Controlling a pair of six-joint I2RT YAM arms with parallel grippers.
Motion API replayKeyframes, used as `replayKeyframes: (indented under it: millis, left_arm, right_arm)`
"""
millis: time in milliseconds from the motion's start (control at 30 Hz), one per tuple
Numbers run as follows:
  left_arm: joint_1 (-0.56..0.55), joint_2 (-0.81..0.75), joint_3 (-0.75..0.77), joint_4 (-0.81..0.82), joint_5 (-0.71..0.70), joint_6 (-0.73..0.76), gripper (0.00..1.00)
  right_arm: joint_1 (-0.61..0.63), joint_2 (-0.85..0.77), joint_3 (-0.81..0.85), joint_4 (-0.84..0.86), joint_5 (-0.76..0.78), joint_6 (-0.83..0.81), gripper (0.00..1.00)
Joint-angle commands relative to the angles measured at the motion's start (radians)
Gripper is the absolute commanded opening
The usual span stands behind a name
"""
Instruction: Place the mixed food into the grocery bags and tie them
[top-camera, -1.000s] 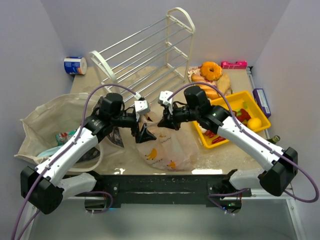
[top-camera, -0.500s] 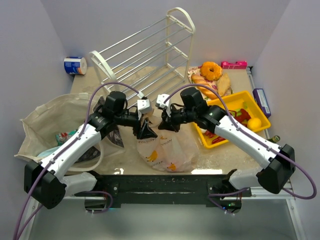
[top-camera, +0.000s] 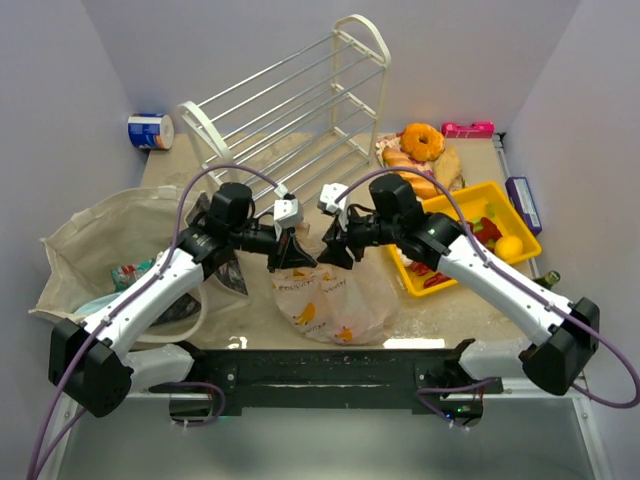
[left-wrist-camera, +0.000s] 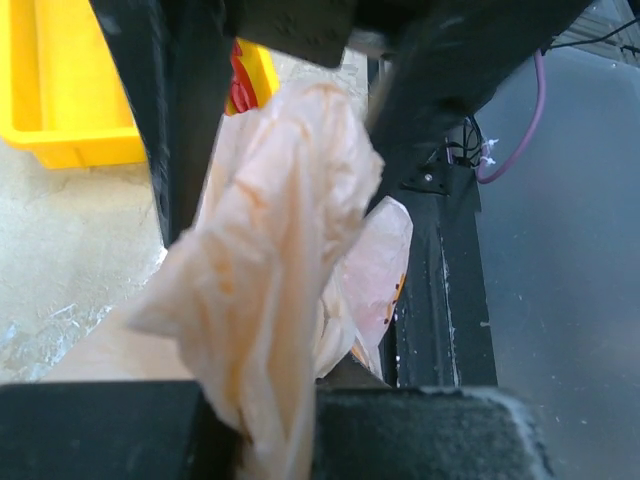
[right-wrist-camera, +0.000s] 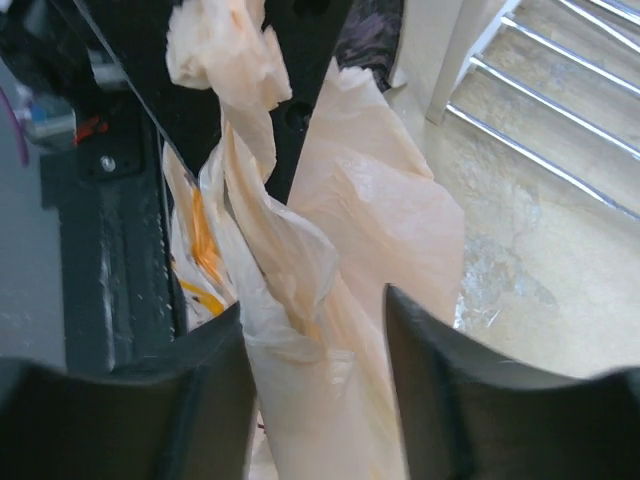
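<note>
The peach-pink plastic bag (top-camera: 330, 295) stands at the near middle of the table, its handles twisted upward (right-wrist-camera: 370, 220). My left gripper (top-camera: 290, 255) is shut on a bunched handle (left-wrist-camera: 280, 230), which is pinched between its pads (left-wrist-camera: 270, 420). My right gripper (top-camera: 335, 250) faces it from the right and is open (right-wrist-camera: 315, 380). Loose bag plastic hangs between its fingers, with a gap on the right side. The beige cloth tote (top-camera: 90, 245) lies open at the left with snack packets (top-camera: 125, 272) inside. Toy fruit (top-camera: 508, 246) lies in the yellow tray (top-camera: 452, 205).
A white wire rack (top-camera: 290, 110) lies tipped at the back. Bread loaves and a donut (top-camera: 420, 150) sit behind the tray, which also holds a red lobster (top-camera: 430, 272). A blue-white can (top-camera: 150, 130) is at the back left, a purple box (top-camera: 522, 200) at the right wall.
My left gripper has closed on the bag's handle. My right gripper, shut on the plastic before, has opened its jaws. Both wrists shifted a little over the bag.
</note>
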Motion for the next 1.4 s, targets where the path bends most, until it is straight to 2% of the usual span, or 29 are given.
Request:
replayKeyframes:
  millis: [0,33,133,233,400,533,933,1000,1033,1067,1100,1133,1167,1200,1233,1367]
  left_arm:
    - [-0.005,-0.042,-0.027,0.075,0.030,-0.015,0.00]
    - [-0.006,-0.045,-0.032,0.090,0.028,-0.018,0.00]
    - [-0.006,-0.056,-0.040,0.105,0.031,-0.027,0.00]
    - [-0.008,-0.057,-0.041,0.110,0.037,-0.029,0.00]
    - [-0.021,-0.065,-0.047,0.119,0.028,-0.034,0.00]
    - [-0.032,-0.063,-0.049,0.113,0.013,-0.031,0.00]
    - [-0.051,-0.063,-0.050,0.111,-0.001,-0.031,0.00]
    - [-0.054,-0.062,-0.050,0.110,-0.001,-0.034,0.00]
    - [-0.054,-0.062,-0.050,0.111,-0.006,-0.034,0.00]
    - [-0.054,-0.062,-0.050,0.110,-0.007,-0.034,0.00]
    - [-0.055,-0.063,-0.050,0.108,-0.010,-0.037,0.00]
    - [-0.055,-0.068,-0.049,0.107,-0.016,-0.037,0.00]
    - [-0.055,-0.069,-0.046,0.105,-0.019,-0.038,0.00]
    - [-0.055,-0.071,-0.047,0.105,-0.021,-0.038,0.01]
    - [-0.055,-0.079,-0.047,0.104,-0.032,-0.037,0.08]
    - [-0.055,-0.091,-0.046,0.090,-0.050,-0.032,0.22]
  right_arm:
    - [0.001,-0.112,-0.009,0.082,0.065,0.099,0.66]
    - [-0.005,-0.125,0.005,0.079,0.070,0.116,0.72]
    - [-0.008,-0.181,0.037,0.086,0.071,0.198,0.84]
    - [-0.010,-0.249,0.032,0.154,0.087,0.320,0.89]
    - [-0.009,-0.272,-0.032,0.365,0.083,0.508,0.85]
    - [-0.005,-0.238,-0.081,0.496,0.090,0.574,0.83]
    - [0.042,-0.131,-0.084,0.580,0.093,0.578,0.79]
    - [0.048,-0.116,-0.083,0.580,0.099,0.578,0.71]
    - [0.048,-0.110,-0.081,0.580,0.094,0.578,0.64]
    - [0.050,-0.106,-0.080,0.574,0.093,0.576,0.48]
    - [0.048,-0.099,-0.078,0.567,0.096,0.574,0.37]
    - [0.048,-0.099,-0.078,0.557,0.103,0.568,0.16]
    - [0.048,-0.103,-0.077,0.531,0.140,0.565,0.09]
    - [0.048,-0.117,-0.078,0.521,0.155,0.559,0.03]
    - [0.048,-0.125,-0.080,0.508,0.177,0.547,0.00]
    - [0.048,-0.189,-0.107,0.467,0.232,0.539,0.00]
